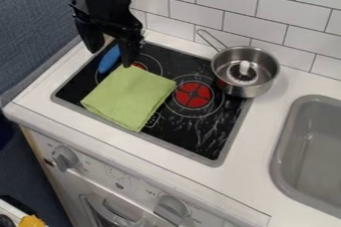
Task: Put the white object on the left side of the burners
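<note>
The black gripper (112,57) hangs over the stove's (203,148) back left corner, its jaws apart. Below them, on the stove's left part, lies a blue object (109,59), next to a folded green cloth (129,96) that covers the stove's front left. The white object (244,67) is inside a metal pot (248,90) at the stove's back right corner. Right of the stove, a grey sink (287,144) is set in the white surface (266,121); white tiles (250,26) rise behind.

Counted, one each: pot (250,90), cloth (130,96), blue object (109,60), white object (244,67), yellow object (31,221), cooktop (201,139), sink (283,144); two knobs (65,158) also logged.
</note>
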Controlling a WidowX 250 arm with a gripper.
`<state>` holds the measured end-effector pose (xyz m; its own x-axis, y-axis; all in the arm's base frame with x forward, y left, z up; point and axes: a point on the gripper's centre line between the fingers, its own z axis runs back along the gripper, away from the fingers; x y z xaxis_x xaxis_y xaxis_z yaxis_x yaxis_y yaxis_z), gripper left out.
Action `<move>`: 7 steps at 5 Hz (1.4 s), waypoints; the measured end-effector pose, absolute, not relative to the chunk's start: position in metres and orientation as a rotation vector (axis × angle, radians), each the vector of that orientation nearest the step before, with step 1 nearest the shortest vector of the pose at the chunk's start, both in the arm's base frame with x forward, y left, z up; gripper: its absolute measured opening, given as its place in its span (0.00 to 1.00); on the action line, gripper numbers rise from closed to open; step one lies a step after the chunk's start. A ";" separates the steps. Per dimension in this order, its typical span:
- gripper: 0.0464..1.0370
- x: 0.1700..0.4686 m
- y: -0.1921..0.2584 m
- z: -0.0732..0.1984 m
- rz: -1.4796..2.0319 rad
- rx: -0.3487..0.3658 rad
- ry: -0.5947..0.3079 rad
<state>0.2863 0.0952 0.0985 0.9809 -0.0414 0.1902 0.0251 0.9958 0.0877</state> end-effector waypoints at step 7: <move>0.96 0.399 -0.047 0.039 -0.280 -0.099 -0.132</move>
<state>0.3993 -0.0470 0.0388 0.9525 -0.2688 0.1431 0.2818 0.9562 -0.0788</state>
